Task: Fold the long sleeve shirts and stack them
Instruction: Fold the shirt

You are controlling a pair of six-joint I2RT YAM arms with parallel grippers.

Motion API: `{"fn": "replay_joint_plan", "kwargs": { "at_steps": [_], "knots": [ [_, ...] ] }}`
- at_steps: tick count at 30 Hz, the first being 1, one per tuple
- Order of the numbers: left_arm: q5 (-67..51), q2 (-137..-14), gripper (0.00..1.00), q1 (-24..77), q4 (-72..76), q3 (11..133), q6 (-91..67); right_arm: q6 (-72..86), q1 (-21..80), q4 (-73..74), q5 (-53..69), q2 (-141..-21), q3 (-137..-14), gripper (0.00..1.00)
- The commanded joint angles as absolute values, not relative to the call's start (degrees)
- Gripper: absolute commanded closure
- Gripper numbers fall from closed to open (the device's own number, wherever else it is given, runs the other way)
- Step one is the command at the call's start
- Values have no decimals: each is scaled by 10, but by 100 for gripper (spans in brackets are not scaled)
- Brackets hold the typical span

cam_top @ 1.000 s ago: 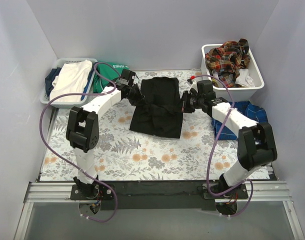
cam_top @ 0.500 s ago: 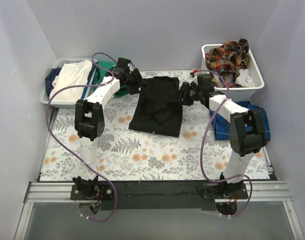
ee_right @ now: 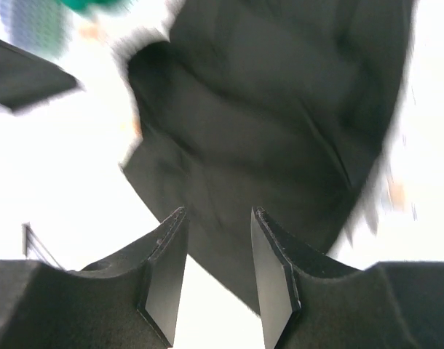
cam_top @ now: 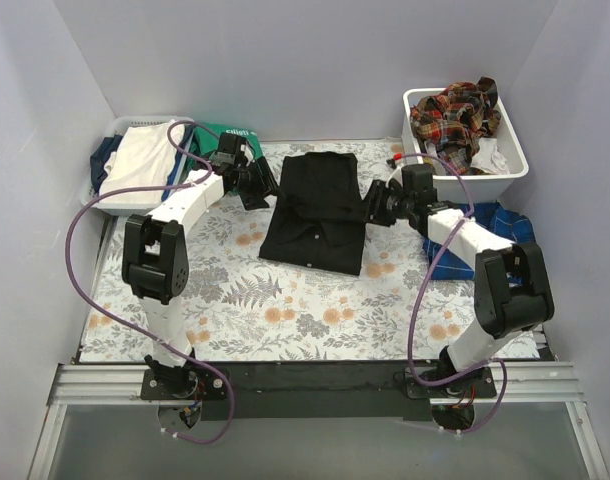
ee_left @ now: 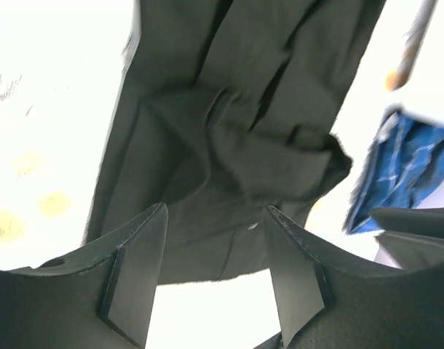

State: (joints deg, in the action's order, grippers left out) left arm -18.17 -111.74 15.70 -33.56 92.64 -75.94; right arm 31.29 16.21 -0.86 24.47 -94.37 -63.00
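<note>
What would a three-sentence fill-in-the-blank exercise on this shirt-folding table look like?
1. The left gripper and the right gripper both have their jaws ____.
2. The folded shirt lying between them is ____ in colour.
3. The red plaid shirts sit in a white bin at the far ____ corner.
Missing words: open; black; right.

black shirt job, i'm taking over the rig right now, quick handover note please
Left gripper: open, empty, at the left edge of the large plain black cloth shirt.
Right gripper: open, empty, at its right edge.
Blue plaid shirt: far right, outside the bin.
Red-orange plaid shirts: in the white plastic bin.
Done: black shirt's sides folded in.
Left: finish it, fold the plaid ones, stack.
</note>
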Motion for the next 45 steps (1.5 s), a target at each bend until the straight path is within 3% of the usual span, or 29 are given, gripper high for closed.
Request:
{"fn": "replay_joint_plan", "kwargs": {
  "at_steps": [1, 5, 17, 37, 45],
  "knots": [
    [-196, -1057, 48, 158, -345, 891, -718, 251, 216, 45, 192, -888, -605, 52],
    [-199, -1043, 51, 163, -368, 852, -694, 150, 287, 174, 107, -908, -659, 52],
    [-150, -1105, 52, 191, -410, 848, -653, 149, 341, 263, 36, -1007, -709, 55],
    [-185, -1252, 53, 194, -425, 1050, -658, 165, 337, 323, -60, -1124, -884, 56],
    [-235, -1236, 53, 195, -290, 1034, -718, 186, 298, 309, -126, -1157, -963, 57]
  ]
}}
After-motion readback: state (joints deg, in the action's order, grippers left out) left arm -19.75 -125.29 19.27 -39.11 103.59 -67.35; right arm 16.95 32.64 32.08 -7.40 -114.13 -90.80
